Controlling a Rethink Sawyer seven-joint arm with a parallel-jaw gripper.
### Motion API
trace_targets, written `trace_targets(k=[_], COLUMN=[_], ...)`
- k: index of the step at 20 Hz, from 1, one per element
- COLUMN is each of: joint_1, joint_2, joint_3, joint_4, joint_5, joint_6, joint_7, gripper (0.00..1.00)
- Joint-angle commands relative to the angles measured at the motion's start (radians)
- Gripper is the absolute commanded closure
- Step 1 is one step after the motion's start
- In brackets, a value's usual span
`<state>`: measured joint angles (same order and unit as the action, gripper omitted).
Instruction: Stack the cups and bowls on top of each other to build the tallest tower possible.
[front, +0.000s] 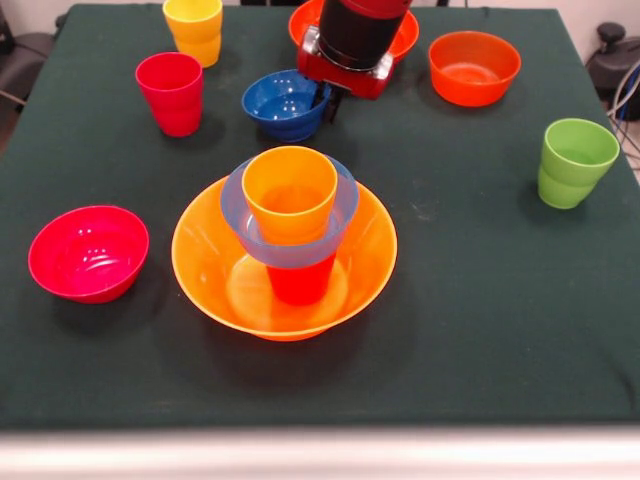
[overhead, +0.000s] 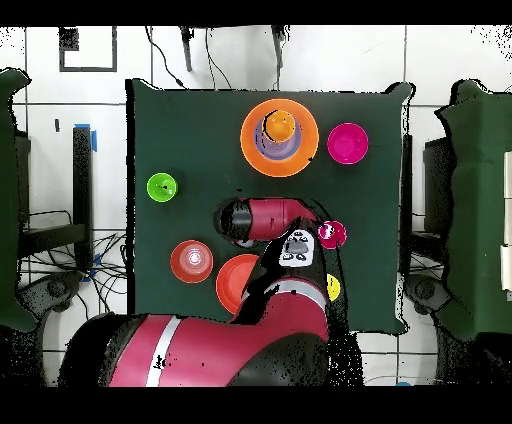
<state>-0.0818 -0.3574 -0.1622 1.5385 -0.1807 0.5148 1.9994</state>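
Observation:
The tower stands at the table's front middle: a large orange bowl (front: 215, 262), a red-orange cup (front: 300, 282) in it, a light blue bowl (front: 290, 250) on that cup, and an orange cup (front: 290, 190) on top. It also shows in the overhead view (overhead: 279, 137). My gripper (front: 328, 102) hangs at the right rim of the dark blue bowl (front: 282, 103). In the overhead view the arm (overhead: 270, 218) hides that bowl. Loose cups are crimson (front: 170, 92), yellow (front: 194, 28) and green (front: 574, 160).
A magenta bowl (front: 88, 252) sits at the front left. An orange-red bowl (front: 473, 66) sits at the back right. A red-orange bowl (front: 405, 38) lies partly behind the arm.

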Motion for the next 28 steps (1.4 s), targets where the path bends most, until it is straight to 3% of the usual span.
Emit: trace_targets(k=[1,7,17,28], joint_1=[0.023,0.047,0.068,0.064], joint_2=[0.024,-0.069,-0.162,-0.200], joint_3=[0.069,0.042,0.026,0.044], joint_4=[-0.020,-0.020,-0.047,-0.112], joint_5=[-0.007,-0.005,0.001,-0.013], joint_6=[-0.045,0.092,0.273,0.394], joint_7=[0.086,0.050,0.018,0.003], gripper=[1.00,1.00,1.00,1.00])
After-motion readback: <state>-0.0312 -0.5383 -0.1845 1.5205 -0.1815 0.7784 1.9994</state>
